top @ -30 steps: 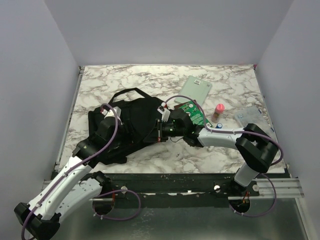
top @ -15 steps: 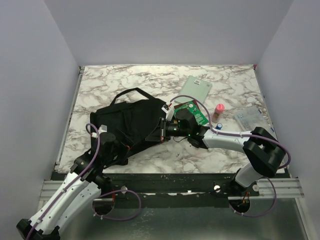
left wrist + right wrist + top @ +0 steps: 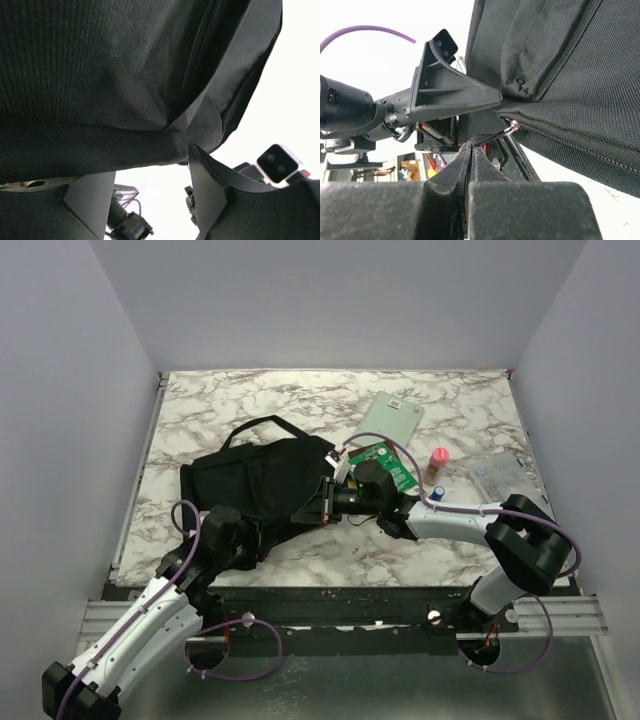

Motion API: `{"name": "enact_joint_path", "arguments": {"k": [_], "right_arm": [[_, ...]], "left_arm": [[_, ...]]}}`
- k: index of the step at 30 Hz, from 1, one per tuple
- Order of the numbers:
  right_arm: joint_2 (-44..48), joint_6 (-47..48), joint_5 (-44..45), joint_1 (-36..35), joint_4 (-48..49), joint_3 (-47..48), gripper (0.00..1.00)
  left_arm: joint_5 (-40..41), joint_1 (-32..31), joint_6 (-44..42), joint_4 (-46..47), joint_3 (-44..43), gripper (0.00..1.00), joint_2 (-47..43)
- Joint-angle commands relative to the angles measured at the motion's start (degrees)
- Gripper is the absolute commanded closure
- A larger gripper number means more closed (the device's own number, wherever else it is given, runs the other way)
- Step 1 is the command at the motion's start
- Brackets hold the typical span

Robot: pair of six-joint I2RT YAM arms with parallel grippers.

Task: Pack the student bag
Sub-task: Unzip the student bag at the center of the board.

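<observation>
The student bag (image 3: 262, 480) is a big black fabric backpack lying left of centre on the marble table, its top loop at the far side. My right gripper (image 3: 326, 502) is at the bag's right edge. In the right wrist view it (image 3: 472, 146) is shut on the black cord of the zipper pull (image 3: 510, 129). My left gripper (image 3: 243, 537) is at the bag's near-left edge. In the left wrist view it (image 3: 150, 192) is open, with bag fabric (image 3: 100, 90) just above the fingertips and nothing between them.
A pale green book (image 3: 393, 418) lies at the far right of the bag. A green patterned book (image 3: 395, 466) lies under my right arm. A pink bottle (image 3: 437, 462) and a clear plastic pouch (image 3: 498, 476) are further right.
My left arm has come down at the bag's near-left edge. The bag has kept much the same shape. My right gripper has stayed on the zipper pull.
</observation>
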State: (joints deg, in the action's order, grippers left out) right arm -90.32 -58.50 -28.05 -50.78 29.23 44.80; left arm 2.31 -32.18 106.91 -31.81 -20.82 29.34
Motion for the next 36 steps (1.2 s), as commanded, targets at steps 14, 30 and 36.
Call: {"name": "enact_joint_path", "arguments": {"k": [14, 30, 36], "right_arm": [[12.7, 25.4, 16.2, 11.7, -26.3, -1.0, 0.99], [10.5, 28.5, 0.0, 11.2, -20.3, -1.9, 0.99], [10.5, 28.3, -1.1, 11.1, -19.4, -2.8, 0.99]], "left_arm": [[16.4, 10.4, -23.1, -3.8, 3.8, 1.0, -3.7], [-13.2, 11.3, -50.6, 5.5, -4.4, 0.31, 0.2], [-29.1, 11.2, -68.4, 7.0, -14.7, 0.16, 11.9]]}}
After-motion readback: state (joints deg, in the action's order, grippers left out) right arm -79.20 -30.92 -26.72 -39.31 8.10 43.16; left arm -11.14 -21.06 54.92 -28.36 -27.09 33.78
